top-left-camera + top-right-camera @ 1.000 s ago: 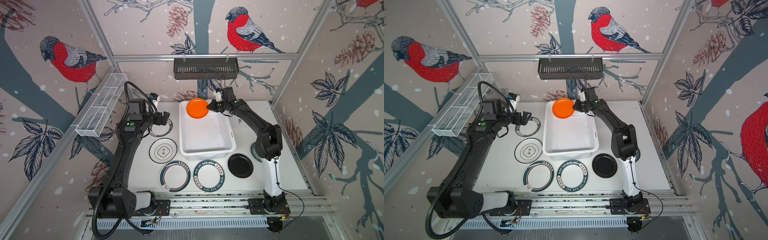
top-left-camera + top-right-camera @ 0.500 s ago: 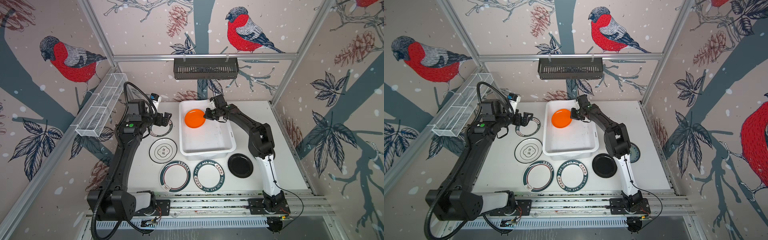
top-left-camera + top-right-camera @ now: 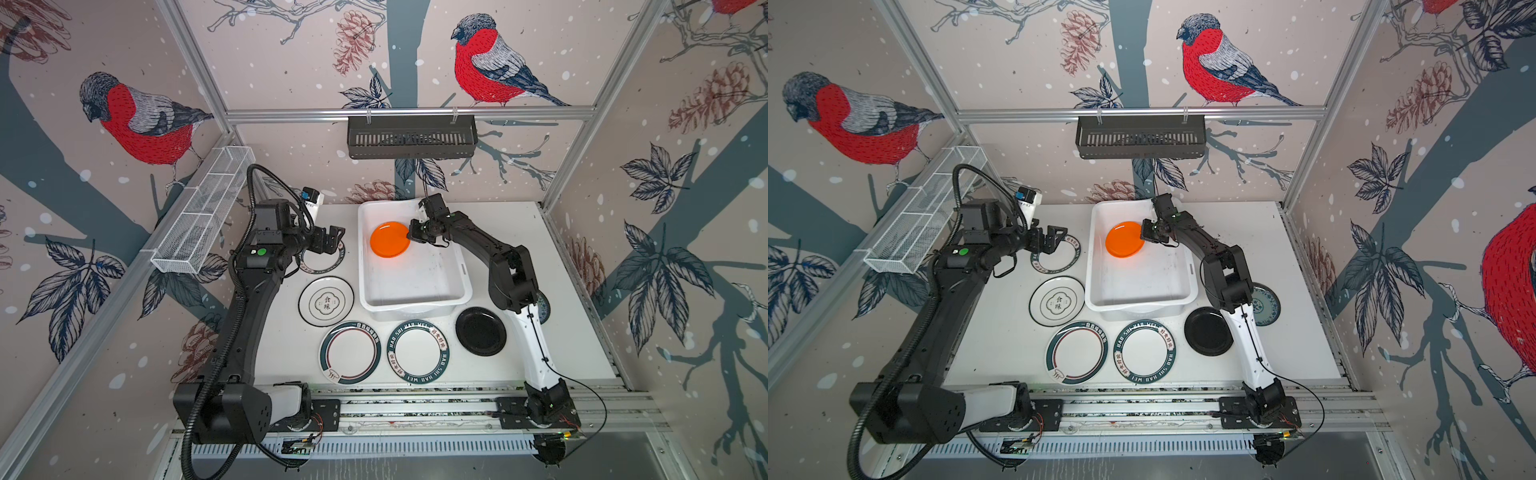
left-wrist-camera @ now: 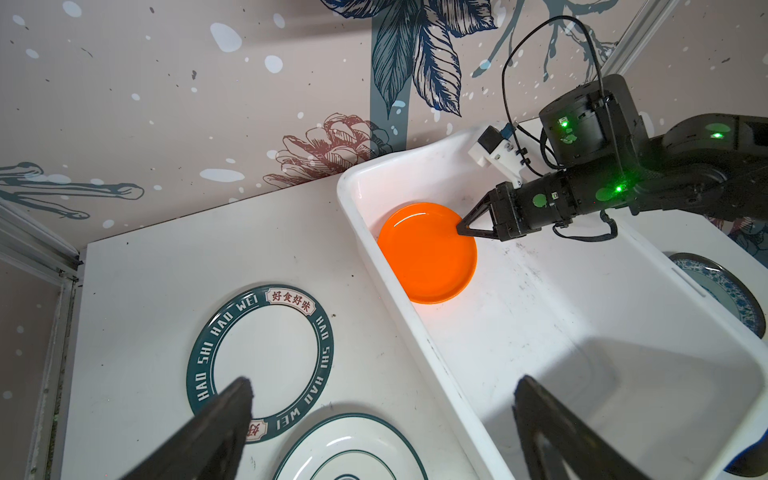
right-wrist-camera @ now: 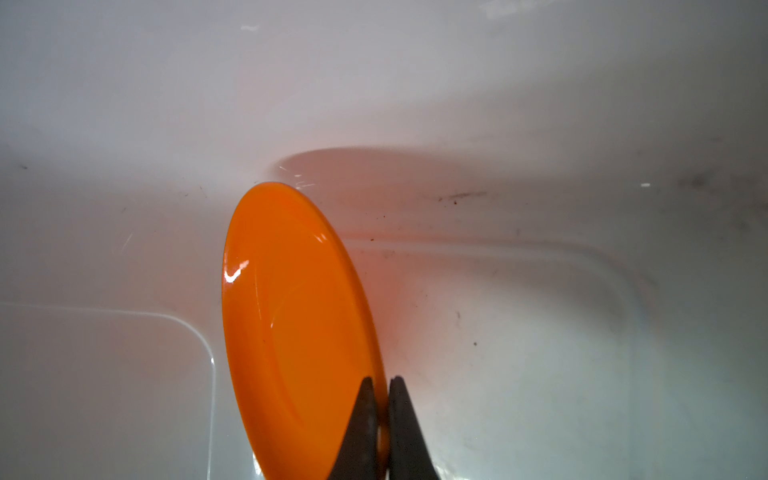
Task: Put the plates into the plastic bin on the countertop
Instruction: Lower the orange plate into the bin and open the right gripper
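Observation:
A small orange plate (image 3: 388, 245) (image 4: 428, 257) (image 5: 291, 324) is tilted low inside the white plastic bin (image 3: 415, 309) (image 4: 561, 332), near its far left corner. My right gripper (image 3: 411, 236) (image 4: 460, 228) (image 5: 381, 382) is shut on the plate's rim. Hovering open and empty over a green-rimmed lettered plate (image 3: 322, 264) (image 4: 259, 361), left of the bin, is my left gripper (image 3: 334, 239) (image 4: 384, 382). On the countertop (image 3: 540, 249) lie a white plate with characters (image 3: 326, 301), two green-rimmed plates (image 3: 350, 352) (image 3: 419, 352), a black plate (image 3: 481, 331) and a teal-patterned plate (image 3: 1264, 304).
A black slotted rack (image 3: 411, 137) hangs on the back wall above the bin. A white wire basket (image 3: 203, 208) runs along the left wall. Aluminium rails (image 3: 415, 407) with both arm bases edge the front. The right arm's elbow stands over the teal-patterned plate.
My right gripper has carried the orange plate from above the bin's far rim down into the bin, forward and slightly left. The left arm has barely moved.

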`<act>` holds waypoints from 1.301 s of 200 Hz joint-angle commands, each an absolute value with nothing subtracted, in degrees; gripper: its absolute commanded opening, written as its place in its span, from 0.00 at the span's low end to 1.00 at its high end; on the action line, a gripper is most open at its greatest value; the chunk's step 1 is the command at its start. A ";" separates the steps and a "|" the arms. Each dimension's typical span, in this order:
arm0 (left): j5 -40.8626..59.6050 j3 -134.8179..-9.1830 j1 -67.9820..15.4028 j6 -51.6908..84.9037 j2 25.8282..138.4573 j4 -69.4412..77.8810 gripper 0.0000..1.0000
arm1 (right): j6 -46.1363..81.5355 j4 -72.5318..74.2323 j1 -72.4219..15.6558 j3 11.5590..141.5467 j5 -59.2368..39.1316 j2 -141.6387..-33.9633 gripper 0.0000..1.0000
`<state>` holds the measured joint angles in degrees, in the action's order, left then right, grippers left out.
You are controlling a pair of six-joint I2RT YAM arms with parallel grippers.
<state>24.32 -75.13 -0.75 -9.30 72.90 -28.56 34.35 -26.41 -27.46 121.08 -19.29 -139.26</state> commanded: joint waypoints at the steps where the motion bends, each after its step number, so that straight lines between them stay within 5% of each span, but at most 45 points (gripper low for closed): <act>1: 25.90 -75.01 -0.62 -10.20 72.60 -28.74 0.97 | 34.80 -24.96 -27.64 121.65 -18.89 -139.88 0.04; 185: 28.14 -74.16 -0.64 -10.38 71.74 -28.45 0.97 | 35.69 -26.83 -27.84 123.18 -17.86 -144.05 0.10; 260: 29.25 -73.13 -0.71 -8.88 71.82 -27.53 0.97 | 35.68 -27.30 -27.77 122.61 -17.08 -143.99 0.23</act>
<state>27.22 -73.30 -0.75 -9.04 71.90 -28.60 35.81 -27.09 -27.68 122.85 -18.04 -144.20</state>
